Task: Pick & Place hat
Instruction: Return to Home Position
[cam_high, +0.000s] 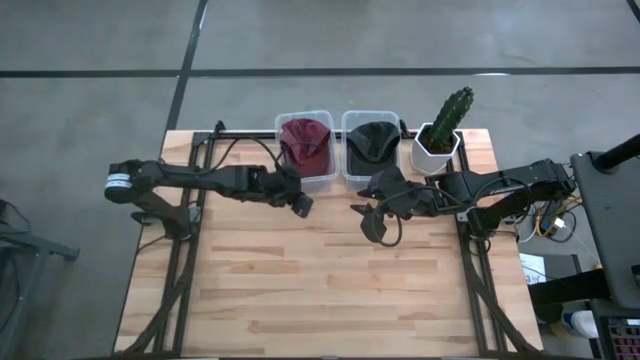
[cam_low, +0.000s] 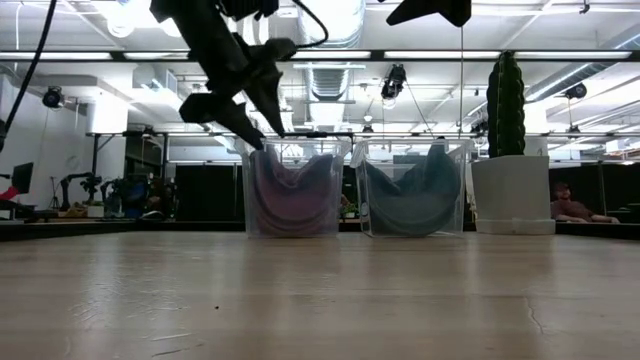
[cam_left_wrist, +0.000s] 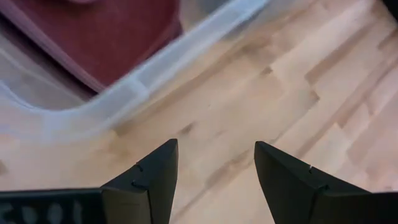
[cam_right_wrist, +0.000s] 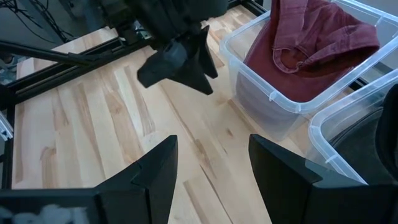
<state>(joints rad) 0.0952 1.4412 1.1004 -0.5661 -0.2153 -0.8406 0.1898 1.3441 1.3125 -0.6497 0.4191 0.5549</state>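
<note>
A dark red hat (cam_high: 306, 143) lies crumpled in a clear plastic bin (cam_high: 324, 181) at the table's far side; the right wrist view shows it too (cam_right_wrist: 314, 37). A black hat (cam_high: 371, 142) fills the clear bin beside it. My left gripper (cam_high: 300, 205) hovers open above the wood just in front of the red hat's bin, holding nothing; its fingers (cam_left_wrist: 152, 174) point at bare table. My right gripper (cam_high: 368, 218) is open too, raised over the table in front of the black hat's bin, empty.
A cactus in a white pot (cam_high: 442, 132) stands right of the bins at the far edge. Black frame rails (cam_high: 190, 215) run along both table sides. Bare wood (cam_high: 320, 290) spreads across the middle and near half of the table.
</note>
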